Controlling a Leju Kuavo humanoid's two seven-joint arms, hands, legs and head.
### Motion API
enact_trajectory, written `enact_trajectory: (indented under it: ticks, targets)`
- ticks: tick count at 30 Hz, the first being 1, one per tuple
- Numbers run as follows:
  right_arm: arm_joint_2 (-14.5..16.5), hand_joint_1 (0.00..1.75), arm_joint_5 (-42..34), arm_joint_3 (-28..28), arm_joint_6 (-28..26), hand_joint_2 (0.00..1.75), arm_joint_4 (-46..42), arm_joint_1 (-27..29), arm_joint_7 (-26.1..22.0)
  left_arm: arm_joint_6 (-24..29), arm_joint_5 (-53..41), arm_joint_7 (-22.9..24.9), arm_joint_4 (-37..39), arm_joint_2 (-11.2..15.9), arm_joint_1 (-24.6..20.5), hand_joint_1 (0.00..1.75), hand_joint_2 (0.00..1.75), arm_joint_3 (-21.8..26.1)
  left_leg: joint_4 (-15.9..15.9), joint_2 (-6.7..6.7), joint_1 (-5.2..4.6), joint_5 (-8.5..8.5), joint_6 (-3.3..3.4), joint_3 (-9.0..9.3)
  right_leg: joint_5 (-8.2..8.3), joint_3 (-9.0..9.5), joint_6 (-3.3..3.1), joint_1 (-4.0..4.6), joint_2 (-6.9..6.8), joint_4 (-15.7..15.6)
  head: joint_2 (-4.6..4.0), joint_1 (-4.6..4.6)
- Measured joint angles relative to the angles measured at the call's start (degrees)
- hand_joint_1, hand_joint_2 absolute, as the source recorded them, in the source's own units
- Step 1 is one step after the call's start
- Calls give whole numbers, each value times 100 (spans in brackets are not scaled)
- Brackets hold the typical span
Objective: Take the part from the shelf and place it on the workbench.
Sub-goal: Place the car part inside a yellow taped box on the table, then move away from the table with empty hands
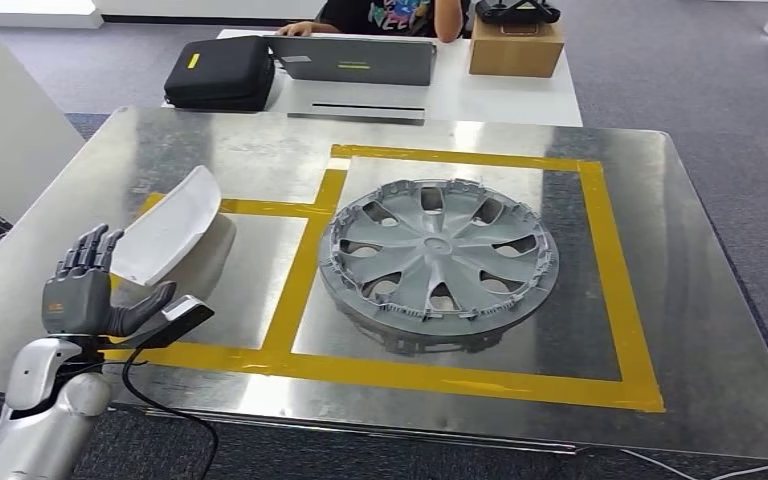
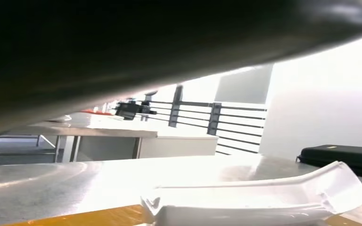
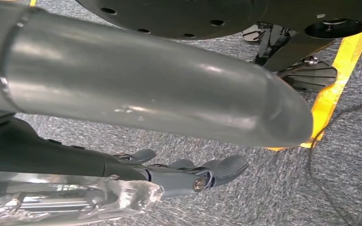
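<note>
Steel workbench (image 1: 660, 330), marked with yellow tape, is filling the head view; at its lower left the left hand (image 1: 85, 290) is standing with fingers spread, grasping nothing. Just right of those fingertips the white part (image 1: 167, 238) is lying on the bench, its long axis running up-right. The right hand (image 3: 188, 173) is hanging over carpet, loosely curled, empty.

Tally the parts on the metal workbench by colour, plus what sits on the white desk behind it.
White curved part: 1
Grey wheel cover: 1
Black case: 1
Laptop: 1
Cardboard box: 1
Total: 5
</note>
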Motion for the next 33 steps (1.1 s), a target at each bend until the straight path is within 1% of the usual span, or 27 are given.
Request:
enact_trajectory:
  ticks: [3,6,10,13,15,18,20,22,23,24,25,26,27,28,29,30,31,32,33]
  targets:
    - [1,0,-5,-1,-2,0,0,-1,-27,18,111,-78,-34,-1,26,0,0,4,0,0,0,0,0,0,0,0,0,0,0,0,0,0]
    - [8,0,-33,-15,-23,0,0,-1,-103,84,486,-324,-275,-7,201,0,0,39,0,1,0,-1,0,0,0,1,0,0,4,0,0,-1]
    - [51,0,-76,-77,-58,0,-1,-1,-130,86,1423,-836,-937,-42,697,0,0,174,1,1,-4,-11,6,1,-5,1,7,-5,4,-1,0,-1]
    - [87,0,-79,-126,-66,0,-1,1,-83,28,2292,-1293,-1458,-101,1097,0,0,350,2,1,-11,-22,20,1,-13,4,18,-12,3,-2,0,-1]
    - [104,0,-73,-151,-91,0,1,4,-63,38,3128,-1648,-1679,-210,1325,0,0,591,2,0,-21,-31,33,2,-18,9,28,-23,2,-2,0,-2]
    - [126,0,-63,-172,-142,0,2,19,-69,153,4590,-2026,-1745,-573,1574,0,0,1376,11,2,-39,-47,60,13,-26,17,47,-40,10,-4,0,-3]
    - [139,0,-62,-184,-153,0,2,39,-75,186,4929,-2088,-1749,-753,1689,0,0,1809,23,-1,-48,-51,85,18,-29,24,71,-49,2,-9,0,-2]
    - [148,0,-61,-188,-156,0,2,45,-80,176,4928,-2132,-1752,-861,1757,0,0,2051,11,-5,-53,-21,126,25,-10,37,113,-57,-6,-18,0,-3]
    - [151,0,-61,-190,-157,0,2,42,-83,127,4949,-2202,-1737,-914,1767,0,0,2156,-16,7,-43,12,148,33,-27,25,130,-57,-22,-6,0,-3]
    - [154,0,-58,-192,-158,0,2,38,-84,36,4995,-2328,-1685,-967,1755,0,0,2282,-48,24,-29,46,170,37,-108,-9,148,-54,-60,62,0,7]
    - [155,0,-52,-195,-160,0,2,34,-85,-95,5059,-2493,-1588,-1024,1733,0,0,2449,-80,49,-12,74,188,35,-265,-81,163,-51,-111,239,0,22]
    - [155,0,-44,-199,-161,0,2,32,-86,-243,5132,-2655,-1456,-1075,1706,0,0,2646,-94,83,-4,92,198,26,-486,-196,176,-57,-173,538,0,34]
    - [155,0,-35,-208,-162,0,2,31,-85,-381,5194,-2773,-1293,-1126,1684,0,0,2868,-97,117,-3,102,203,8,-724,-326,197,-63,-218,919,0,47]
    - [155,0,-26,-218,-163,0,2,35,-82,-492,5237,-2837,-1131,-1170,1670,0,0,3087,-96,153,-3,114,201,-13,-907,-443,216,-73,-238,1282,0,50]
    - [155,0,-19,-230,-166,0,2,42,-77,-571,5263,-2860,-980,-1209,1656,0,0,3281,-95,184,-3,130,191,-37,-995,-492,234,-84,-248,1506,0,48]
    - [155,0,-10,-240,-171,0,2,51,-69,-620,5275,-2869,-837,-1245,1637,0,0,3455,-94,202,1,150,175,-66,-972,-430,250,-95,-254,1512,0,49]
    - [155,0,-3,-248,-175,0,2,57,-62,-645,5276,-2877,-713,-1278,1617,0,0,3601,-92,210,8,173,154,-95,-856,-251,261,-108,-263,1282,0,49]
    - [155,0,6,-256,-181,0,2,57,-56,-650,5267,-2882,-596,-1307,1596,0,0,3727,-89,213,17,199,126,-121,-703,36,271,-122,-280,859,0,49]
    - [157,0,14,-264,-185,0,2,48,-52,-645,5255,-2886,-492,-1330,1578,0,0,3838,-83,212,20,225,93,-144,-602,317,273,-124,-298,420,0,51]
